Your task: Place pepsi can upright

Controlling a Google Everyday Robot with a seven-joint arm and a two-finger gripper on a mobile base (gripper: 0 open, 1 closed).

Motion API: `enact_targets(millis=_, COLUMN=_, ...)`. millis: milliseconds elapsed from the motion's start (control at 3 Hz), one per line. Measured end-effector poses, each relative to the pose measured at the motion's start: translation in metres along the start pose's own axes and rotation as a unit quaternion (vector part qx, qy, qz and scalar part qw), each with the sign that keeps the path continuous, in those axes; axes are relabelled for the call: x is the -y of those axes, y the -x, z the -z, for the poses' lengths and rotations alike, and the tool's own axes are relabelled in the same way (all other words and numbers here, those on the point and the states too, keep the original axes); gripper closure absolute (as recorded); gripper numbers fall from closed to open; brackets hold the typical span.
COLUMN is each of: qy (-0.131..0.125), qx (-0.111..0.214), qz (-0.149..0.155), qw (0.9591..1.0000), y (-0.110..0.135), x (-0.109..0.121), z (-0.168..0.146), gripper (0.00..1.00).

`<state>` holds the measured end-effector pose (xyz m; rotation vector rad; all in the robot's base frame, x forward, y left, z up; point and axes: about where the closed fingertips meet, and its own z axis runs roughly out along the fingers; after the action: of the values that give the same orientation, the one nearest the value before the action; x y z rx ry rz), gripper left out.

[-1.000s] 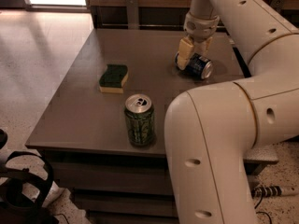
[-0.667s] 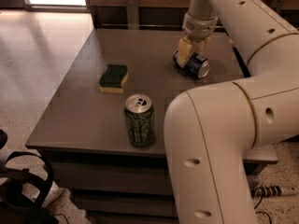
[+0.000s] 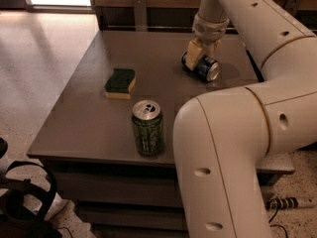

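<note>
Camera view, looking down over a grey table [image 3: 74, 128]. At the far right of it, pepsi can [image 3: 202, 67] on its side, one silver end toward the front right, resting on the tabletop. Directly over its rear half, gripper [image 3: 200, 56], hanging from the wrist of the white arm [image 3: 233, 148] and down at the can, touching it or nearly so. Cannot tell whether clamped on the can or only standing around it. Nearer the front edge, an upright green can [image 3: 147, 128]. To the left, well apart from both cans, a green and yellow sponge [image 3: 120, 82].

Judged as the grasping step: not yet lifted, not yet turned. Next calls for a firm hold across the body, a short lift and a quarter turn of the wrist to bring one silver end down. Then a level set-down on bare tabletop, away from the green can. Some risk of rolling off if pinched off-centre.

Against the frame a second ago: pepsi can shifted slightly to the left and back, now more squarely under the gripper. Gripper itself at nearly the same spot. Green can and sponge unmoved.
</note>
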<state>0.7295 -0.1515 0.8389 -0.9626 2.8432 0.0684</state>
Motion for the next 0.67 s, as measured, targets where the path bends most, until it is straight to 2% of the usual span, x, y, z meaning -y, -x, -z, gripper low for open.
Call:
enact_targets(millis=333, qy=0.0, qx=0.0, qz=0.0, qw=1.0, y=0.0, x=0.0, z=0.0002, gripper=1.0)
enact_targets(millis=667, qy=0.002, qx=0.021, qz=0.008, qw=0.9997, y=0.0004, x=0.005, z=0.0073, gripper=1.0)
